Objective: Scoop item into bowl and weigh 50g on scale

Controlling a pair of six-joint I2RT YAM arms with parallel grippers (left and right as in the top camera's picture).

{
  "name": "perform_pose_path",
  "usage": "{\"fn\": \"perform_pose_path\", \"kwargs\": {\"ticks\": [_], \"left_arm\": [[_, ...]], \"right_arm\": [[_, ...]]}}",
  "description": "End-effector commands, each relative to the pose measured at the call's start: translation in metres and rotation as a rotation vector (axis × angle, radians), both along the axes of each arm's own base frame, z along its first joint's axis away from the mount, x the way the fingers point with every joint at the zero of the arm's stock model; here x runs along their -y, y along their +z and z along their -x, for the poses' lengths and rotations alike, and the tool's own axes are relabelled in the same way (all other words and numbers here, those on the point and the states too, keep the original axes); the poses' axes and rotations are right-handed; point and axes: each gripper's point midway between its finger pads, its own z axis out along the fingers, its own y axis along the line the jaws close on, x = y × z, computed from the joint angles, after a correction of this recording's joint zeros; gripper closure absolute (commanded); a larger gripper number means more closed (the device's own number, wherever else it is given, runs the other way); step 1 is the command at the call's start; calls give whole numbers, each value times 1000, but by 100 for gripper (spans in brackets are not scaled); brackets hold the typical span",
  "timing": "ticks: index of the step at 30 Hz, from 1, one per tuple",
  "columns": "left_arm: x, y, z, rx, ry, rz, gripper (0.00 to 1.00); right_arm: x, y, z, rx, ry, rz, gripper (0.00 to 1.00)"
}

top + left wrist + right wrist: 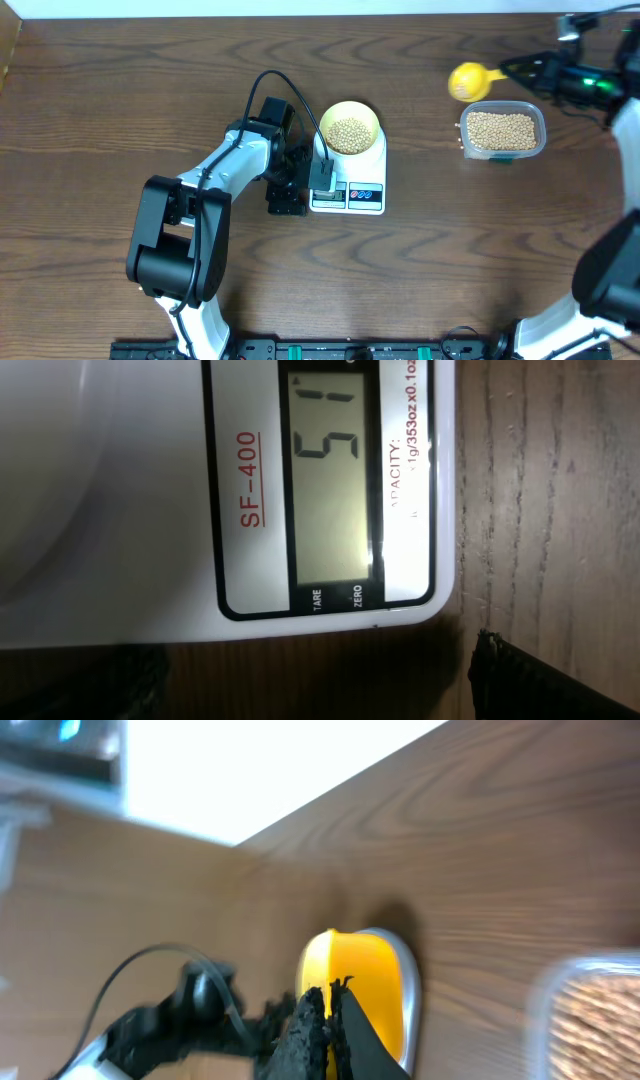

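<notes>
On the scale [366,172], the bowl [349,106] of beans [349,134] seems to read 51. Your right gripper [512,68] pinches the yellow scoop [466,81]; your left gripper [288,195] gapes empty. Remove a few beans slowly.

Markings on the scale
White rectangular plastic digital scale [120,510]: red "SF-400"; grey display [330,510] reads "51"; "TARE", "ZERO" below it; partial "CAPACITY" line alongside.

Table [90,90] dark grained wood; scale [120,490] glossy white plastic; tub [542,130] clear plastic; scoop [362,975] glossy yellow plastic.
</notes>
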Motion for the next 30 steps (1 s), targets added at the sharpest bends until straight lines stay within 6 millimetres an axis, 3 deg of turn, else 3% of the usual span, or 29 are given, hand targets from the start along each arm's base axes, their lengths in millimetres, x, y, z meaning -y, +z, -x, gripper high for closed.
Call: {"fn": "perform_pose_path", "kwargs": {"ticks": [1, 5, 12, 19, 24, 30], "left_arm": [[4, -5, 9, -27, -23, 12, 2], [4, -5, 9, -27, -23, 12, 2], [4, -5, 9, -27, -23, 12, 2], [4, -5, 9, -27, -23, 12, 2], [4, -5, 9, -27, -23, 12, 2], [4, -5, 9, -27, -23, 12, 2]], "right_arm": [[38, 19, 15, 33, -170, 260, 99], [60, 12, 30, -15, -253, 474, 99], [64, -20, 37, -100, -222, 765, 99], [45, -46, 23, -123, -158, 958, 99], [45, -63, 17, -170, -166, 1142, 99], [30, -77, 12, -147, -55, 1227, 99]]}}
